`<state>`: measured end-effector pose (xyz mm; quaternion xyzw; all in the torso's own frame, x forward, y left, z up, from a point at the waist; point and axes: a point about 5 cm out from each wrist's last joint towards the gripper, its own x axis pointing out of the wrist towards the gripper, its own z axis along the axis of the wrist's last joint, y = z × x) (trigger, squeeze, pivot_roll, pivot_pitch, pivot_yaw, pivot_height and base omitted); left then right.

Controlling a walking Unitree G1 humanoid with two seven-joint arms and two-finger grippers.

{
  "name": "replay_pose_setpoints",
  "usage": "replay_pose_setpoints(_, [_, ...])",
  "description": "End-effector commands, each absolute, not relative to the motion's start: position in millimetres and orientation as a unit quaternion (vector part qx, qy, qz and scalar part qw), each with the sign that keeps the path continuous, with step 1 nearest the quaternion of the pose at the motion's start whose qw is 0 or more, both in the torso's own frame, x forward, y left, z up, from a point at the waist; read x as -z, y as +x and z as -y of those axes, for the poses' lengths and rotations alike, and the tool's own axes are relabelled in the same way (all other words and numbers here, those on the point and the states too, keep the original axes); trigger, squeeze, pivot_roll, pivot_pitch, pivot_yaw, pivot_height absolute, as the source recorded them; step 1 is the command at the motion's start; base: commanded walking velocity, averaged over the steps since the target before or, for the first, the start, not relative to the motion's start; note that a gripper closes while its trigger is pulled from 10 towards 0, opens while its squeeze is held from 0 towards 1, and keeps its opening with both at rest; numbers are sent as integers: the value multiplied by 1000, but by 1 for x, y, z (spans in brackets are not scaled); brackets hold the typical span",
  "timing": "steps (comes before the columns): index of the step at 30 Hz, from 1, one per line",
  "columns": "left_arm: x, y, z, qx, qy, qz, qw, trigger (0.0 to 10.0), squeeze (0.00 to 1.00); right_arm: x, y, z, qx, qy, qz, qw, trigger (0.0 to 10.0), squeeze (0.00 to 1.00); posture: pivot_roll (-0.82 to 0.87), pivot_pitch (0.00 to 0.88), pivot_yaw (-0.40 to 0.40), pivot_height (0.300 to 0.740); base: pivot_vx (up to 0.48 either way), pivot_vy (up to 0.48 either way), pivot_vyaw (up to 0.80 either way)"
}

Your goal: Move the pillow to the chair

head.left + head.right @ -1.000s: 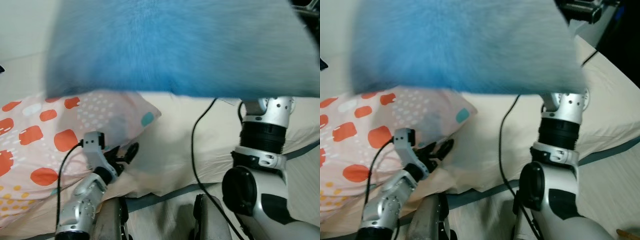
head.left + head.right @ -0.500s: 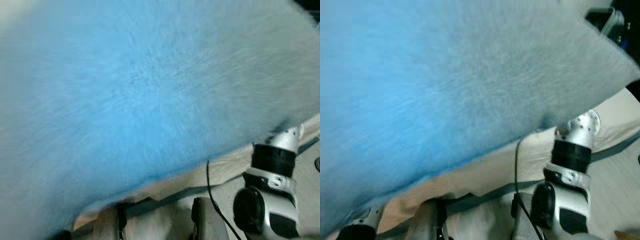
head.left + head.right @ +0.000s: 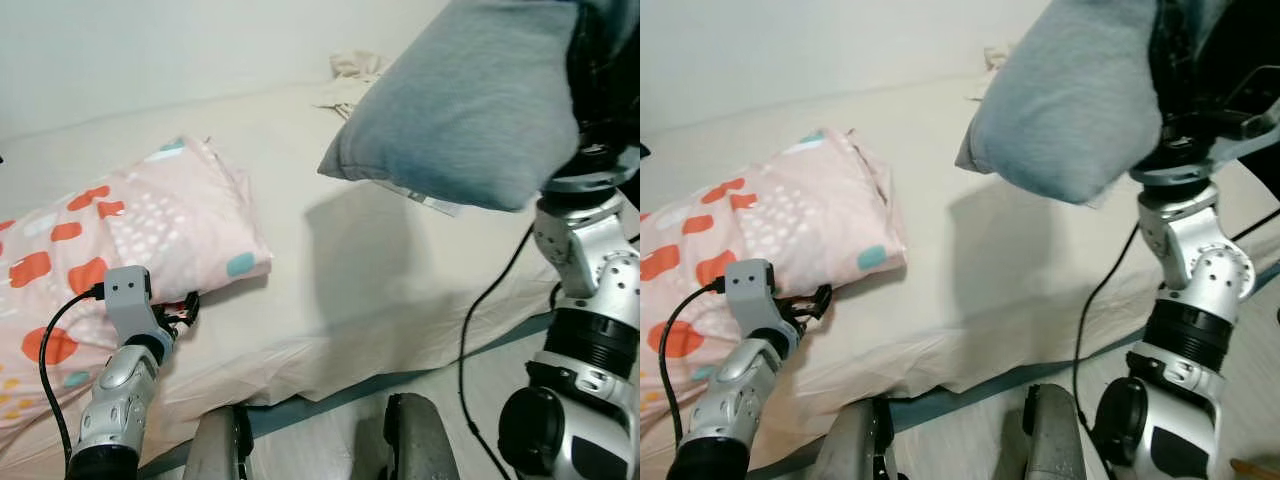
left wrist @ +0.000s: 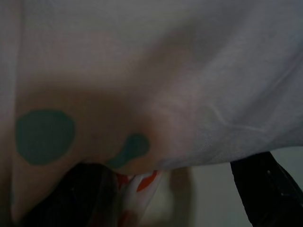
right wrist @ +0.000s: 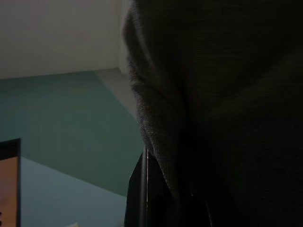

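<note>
A grey-blue pillow [image 3: 470, 110] hangs in the air at the upper right, above the bed. My right gripper [image 3: 1172, 75] is shut on its right end and mostly hidden behind the fabric. The right wrist view holds dark pillow cloth [image 5: 222, 109] against one black finger [image 5: 142, 194]. My left gripper [image 3: 185, 308] rests low on the left, at the edge of a pink pillow [image 3: 150, 220] with orange and teal spots. It is open, and the left wrist view has its black fingers [image 4: 265, 184] spread in front of the pink fabric [image 4: 156, 80].
A cream sheet [image 3: 380, 270] covers the bed, whose front edge [image 3: 330, 395] runs just before my legs [image 3: 415, 440]. Crumpled cloth [image 3: 355, 68] lies at the far side near the white wall. A black cable [image 3: 480, 320] hangs along my right arm.
The grey-blue pillow, which spanned the top and then covered nearly the whole view, is now lifted off to the upper right. The bed and pink pillow are uncovered again.
</note>
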<state>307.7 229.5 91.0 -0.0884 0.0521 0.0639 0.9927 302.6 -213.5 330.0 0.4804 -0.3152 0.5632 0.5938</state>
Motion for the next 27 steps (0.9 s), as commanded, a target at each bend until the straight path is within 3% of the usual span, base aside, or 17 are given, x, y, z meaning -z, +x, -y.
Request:
replay_pose_setpoints(1, [-92,306,-241,-88,-80,-46,992,10000,0,-331,301,210,-576,468,313,593,0,0,51,189,47,570,0,0,0])
replay_pose_setpoints(3, [-94,308,-237,-82,-81,-41,993,10000,0,-323,306,207,-569,469,294,608,0,0,48,189,52,570,0,0,0])
replay_pose_setpoints(9, [-97,311,-232,-67,-80,-31,994,10000,0,-317,299,185,-604,454,253,604,0,0,53,190,46,570,0,0,0])
replay_pose_setpoints(11, [-99,311,-229,-55,-73,-29,995,10000,0,-297,291,175,-621,412,191,639,0,0,59,191,40,570,0,0,0])
replay_pose_setpoints(12, [-99,311,-229,-55,-73,-29,995,10000,0,-297,291,175,-621,412,191,639,0,0,59,191,40,570,0,0,0])
replay_pose_setpoints(14, [-100,309,-225,-40,-60,-27,997,10000,0,-264,284,178,-610,366,115,693,0,0,62,195,39,570,0,0,0])
replay_pose_setpoints(16, [-100,309,-225,-40,-60,-27,997,10000,0,-264,284,178,-610,366,115,693,0,0,62,195,39,570,0,0,0])
replay_pose_setpoints(17, [-100,307,-220,-20,-48,-27,998,10000,0,-219,278,195,-556,325,28,765,0,0,59,197,40,570,0,0,0])
replay_pose_setpoints(18, [-100,307,-217,-14,-46,-28,998,10000,0,-204,276,203,-533,311,-1,787,0,0,57,198,41,570,0,0,0])
replay_pose_setpoints(19, [-100,307,-217,-14,-46,-28,998,10000,0,-204,276,203,-533,311,-1,787,0,0,57,198,41,570,0,0,0])
replay_pose_setpoints(21, [-99,307,-214,-9,-47,-29,998,10000,0,-170,274,231,-441,293,-55,847,0,0,52,196,46,570,0,0,0])
replay_pose_setpoints(25, [-98,308,-208,-3,-52,-28,998,10000,0,-142,274,270,-287,262,-102,916,0,0,49,196,48,570,0,0,0])
replay_pose_setpoints(27, [-99,309,-206,0,-53,-27,998,10000,0,-138,275,281,-240,253,-110,931,0,0,45,197,50,570,0,0,0])
